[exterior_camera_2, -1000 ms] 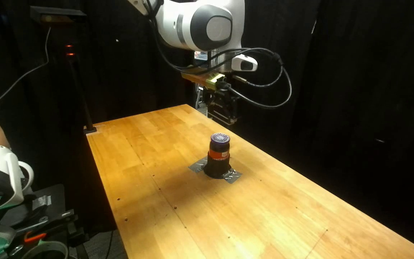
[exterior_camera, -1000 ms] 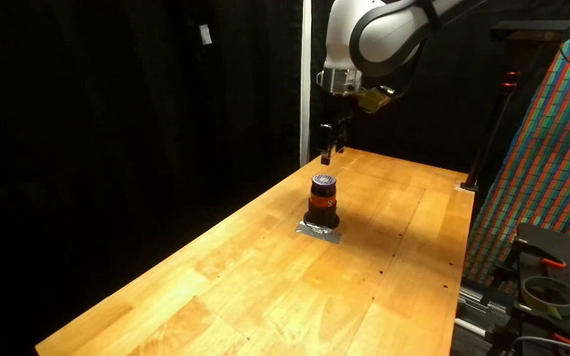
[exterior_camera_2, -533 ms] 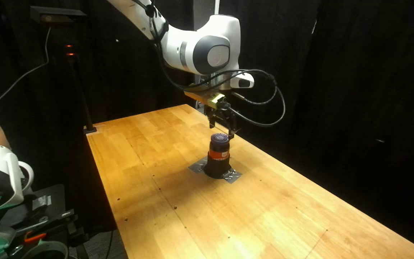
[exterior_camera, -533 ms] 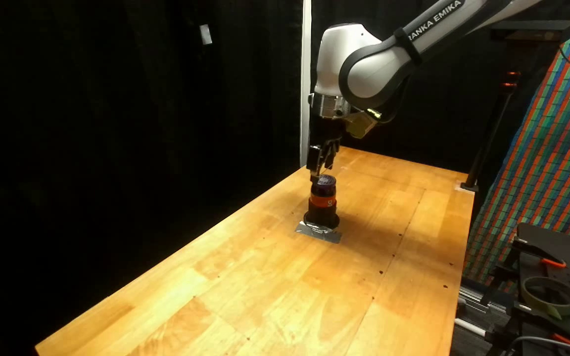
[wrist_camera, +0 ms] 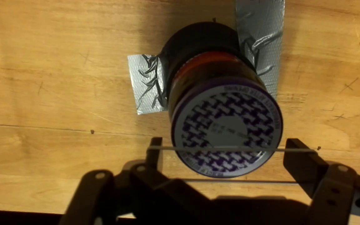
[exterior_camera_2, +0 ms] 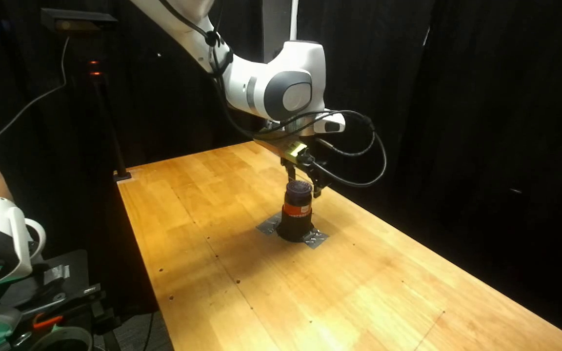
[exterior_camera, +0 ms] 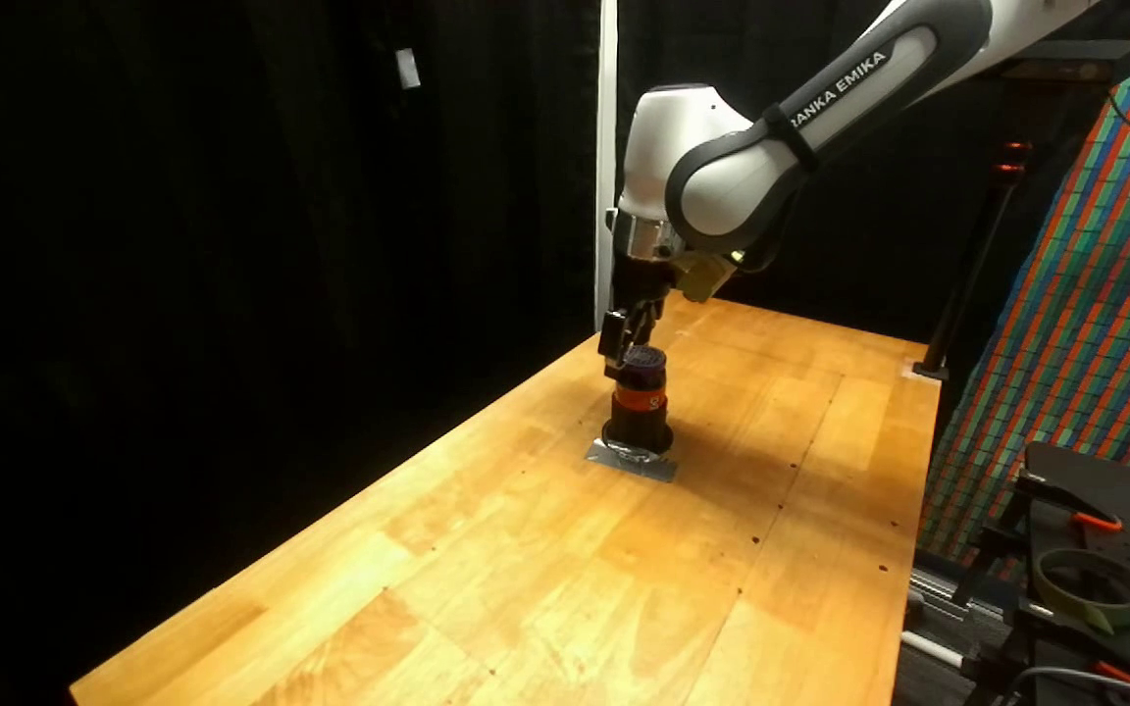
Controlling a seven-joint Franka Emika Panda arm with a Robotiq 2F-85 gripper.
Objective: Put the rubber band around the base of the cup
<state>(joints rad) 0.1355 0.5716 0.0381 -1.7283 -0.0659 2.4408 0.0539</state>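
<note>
The cup [exterior_camera: 642, 400] stands upright on the wooden table, dark with an orange-red stripe and a purple-and-white patterned lid. It shows also in an exterior view [exterior_camera_2: 297, 209] and in the wrist view [wrist_camera: 227, 128]. My gripper [wrist_camera: 226, 146] is open, its fingers wider apart than the lid. The rubber band [wrist_camera: 225, 149] is stretched around both fingers as two strands. In the wrist view one strand crosses over the lid and the other runs past its lower edge. In both exterior views the gripper [exterior_camera: 628, 355] [exterior_camera_2: 304, 186] is at the lid's height or just above.
Silver tape [exterior_camera: 632, 461] fixes the cup's flared dark base to the table, with a second strip in the wrist view [wrist_camera: 261, 40]. A black camera post [exterior_camera_2: 110, 126] stands at a far table corner. A dark side stand holds a tape roll [exterior_camera: 1091, 588].
My gripper has come down from well above the cup to about lid height, also shifting slightly left in an exterior view. The cup has not moved.
</note>
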